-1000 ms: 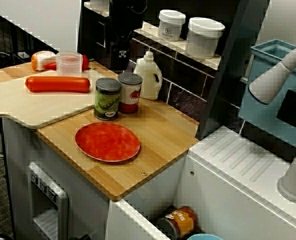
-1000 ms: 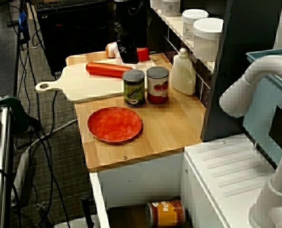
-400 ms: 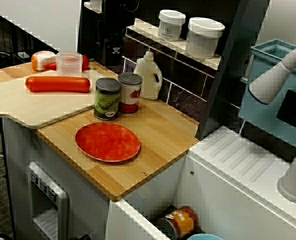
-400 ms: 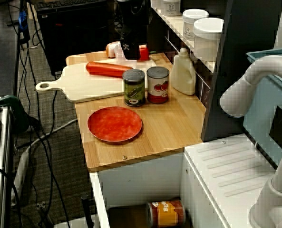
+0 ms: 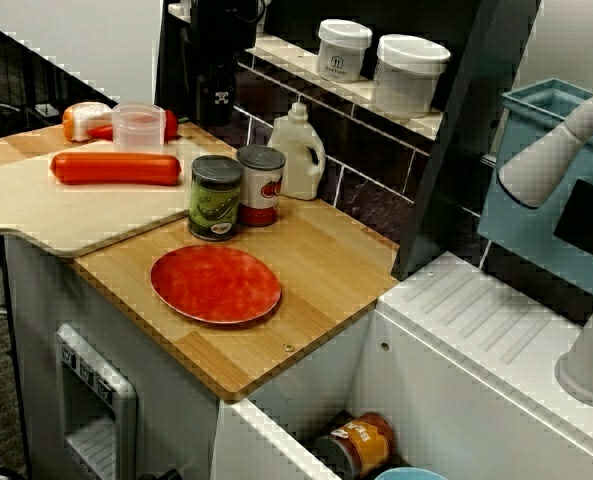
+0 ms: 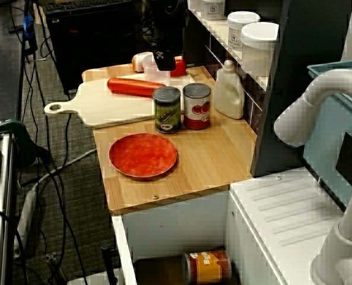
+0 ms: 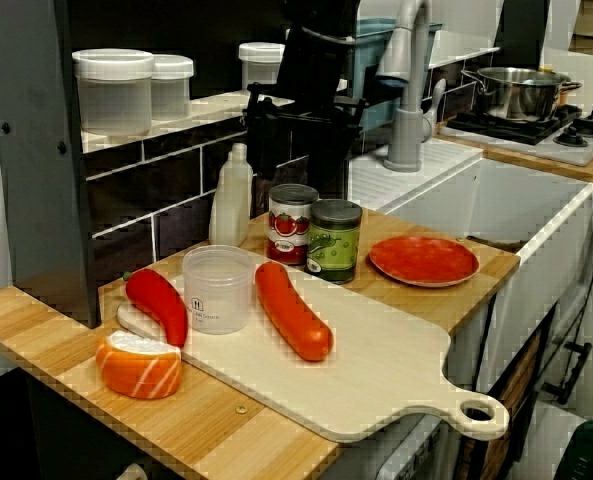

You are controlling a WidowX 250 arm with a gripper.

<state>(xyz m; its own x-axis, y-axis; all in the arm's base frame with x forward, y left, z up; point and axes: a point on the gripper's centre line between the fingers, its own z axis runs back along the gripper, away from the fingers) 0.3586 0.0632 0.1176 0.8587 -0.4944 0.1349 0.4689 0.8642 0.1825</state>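
Pincer (image 6: 162,59) hangs near the two upright cans without touching, jaws too dark to tell parted from closed; the plastic cup stands steady, mouth-up, on the cutting board (image 6: 98,110), 1 o'clock from the sausage (image 6: 134,86).

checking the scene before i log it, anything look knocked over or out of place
An orange-labelled can lies on its side down in the sink basin, while the green can and the red can on the wooden counter stand upright. Nothing looks spilled.
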